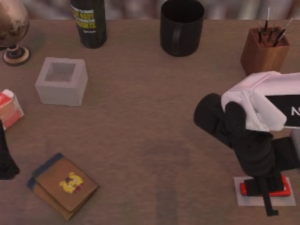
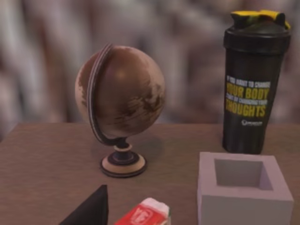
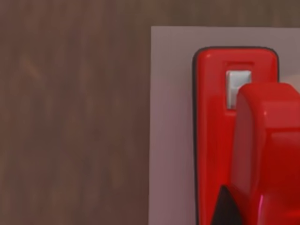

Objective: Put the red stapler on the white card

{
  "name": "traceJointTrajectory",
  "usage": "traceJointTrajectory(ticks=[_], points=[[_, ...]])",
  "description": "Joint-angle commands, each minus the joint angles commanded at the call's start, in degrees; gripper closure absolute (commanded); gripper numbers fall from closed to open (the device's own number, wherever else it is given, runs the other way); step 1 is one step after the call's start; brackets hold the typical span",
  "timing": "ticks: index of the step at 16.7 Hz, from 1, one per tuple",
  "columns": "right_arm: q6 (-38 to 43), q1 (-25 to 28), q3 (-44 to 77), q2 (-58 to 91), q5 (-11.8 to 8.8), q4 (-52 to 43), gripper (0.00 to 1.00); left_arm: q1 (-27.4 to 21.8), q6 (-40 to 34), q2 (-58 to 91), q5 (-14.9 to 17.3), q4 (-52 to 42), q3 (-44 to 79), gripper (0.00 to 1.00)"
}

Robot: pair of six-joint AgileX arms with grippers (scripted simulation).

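The right wrist view shows the red stapler (image 3: 243, 140) lying flat on the white card (image 3: 171, 126); from above, the right hand (image 1: 263, 190) covers most of it at the desk's (image 1: 150, 126) lower right, its grip impossible to tell. The wooden holder (image 1: 264, 52) contains thin sticks; the white cube box (image 1: 61, 80) looks hollow. The left hand (image 1: 5, 159) sits parked at the left edge.

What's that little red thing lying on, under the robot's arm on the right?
The red stapler lies on the white card, which rests flat on the table. The right gripper above covers the stapler's middle in the top view, so whether it grips is unclear.
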Motion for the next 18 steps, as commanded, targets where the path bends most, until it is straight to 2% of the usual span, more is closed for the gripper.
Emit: traceJointTrajectory(ticks=[2, 15, 18], points=[[0.0, 0.0, 0.0, 0.0, 0.0, 0.0, 1.00, 0.0, 0.0, 0.0, 0.0, 0.0, 0.0, 0.00], [0.0, 0.0, 0.0, 0.0, 0.0, 0.0, 0.02, 0.0, 0.0, 0.0, 0.0, 0.0, 0.0, 0.00], [0.0, 0.0, 0.0, 0.0, 0.0, 0.0, 0.00, 0.0, 0.0, 0.0, 0.0, 0.0, 0.0, 0.00]])
